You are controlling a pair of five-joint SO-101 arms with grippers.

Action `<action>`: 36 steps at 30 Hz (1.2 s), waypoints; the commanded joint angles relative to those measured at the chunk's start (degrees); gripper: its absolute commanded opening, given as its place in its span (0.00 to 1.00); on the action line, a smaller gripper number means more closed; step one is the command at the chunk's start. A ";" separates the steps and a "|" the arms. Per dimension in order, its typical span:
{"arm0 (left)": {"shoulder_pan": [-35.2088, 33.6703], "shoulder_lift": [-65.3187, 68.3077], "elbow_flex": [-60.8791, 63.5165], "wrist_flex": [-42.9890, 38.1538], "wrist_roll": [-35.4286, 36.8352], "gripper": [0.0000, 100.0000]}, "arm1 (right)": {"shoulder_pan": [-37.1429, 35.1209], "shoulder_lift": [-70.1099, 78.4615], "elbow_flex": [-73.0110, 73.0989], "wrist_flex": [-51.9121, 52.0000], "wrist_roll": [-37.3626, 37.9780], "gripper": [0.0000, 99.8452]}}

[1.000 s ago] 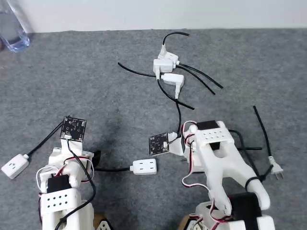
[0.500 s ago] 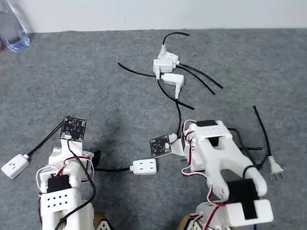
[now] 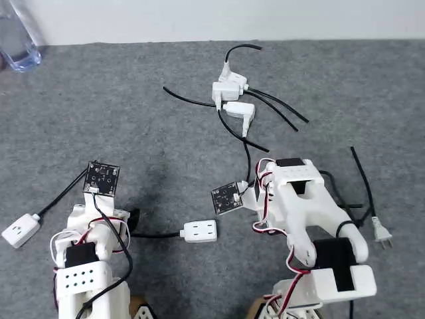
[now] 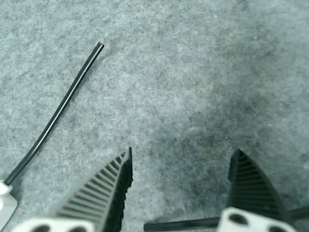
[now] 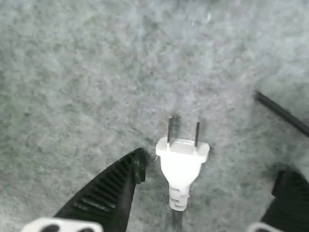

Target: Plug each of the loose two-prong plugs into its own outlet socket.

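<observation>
The right fingers (image 5: 133, 166) are spread wide just above the grey counter (image 5: 72, 72). A white plug (image 5: 182, 159) lies flat between them, nearer one finger and touching neither. Its two prongs point away from the wrist. A black cord (image 5: 282, 113) crosses the counter beyond the other finger.

The left fingers (image 4: 123, 169) are also spread, with the end of a black cord on the counter between them. A thin black cord (image 4: 63, 106) lies off to one side, its cut end free.

From above, the right arm (image 3: 305, 212) bends low over the counter (image 3: 133, 106) and covers the white plug. The left arm (image 3: 86, 259) sits folded close to its base.

A white socket (image 3: 200, 230) lies between the two arms, with a black lead (image 3: 156, 234) running toward the left arm. A second socket (image 3: 20, 229) lies near the left edge, also on a black lead.

A third socket (image 3: 229, 88) sits at the far middle of the counter with several black cords fanning out from it. An angled white plug (image 3: 240, 109) lies against its near side; whether it is plugged in I cannot tell.

A second loose plug (image 3: 382, 232), on a black cord, rests on the counter just right of the right arm.

A clear bottle (image 3: 16, 33) stands at the far left corner.
</observation>
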 commanded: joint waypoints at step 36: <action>0.44 -0.53 -0.13 -1.32 0.26 0.31 | -2.86 0.92 0.97 5.67 0.18 0.22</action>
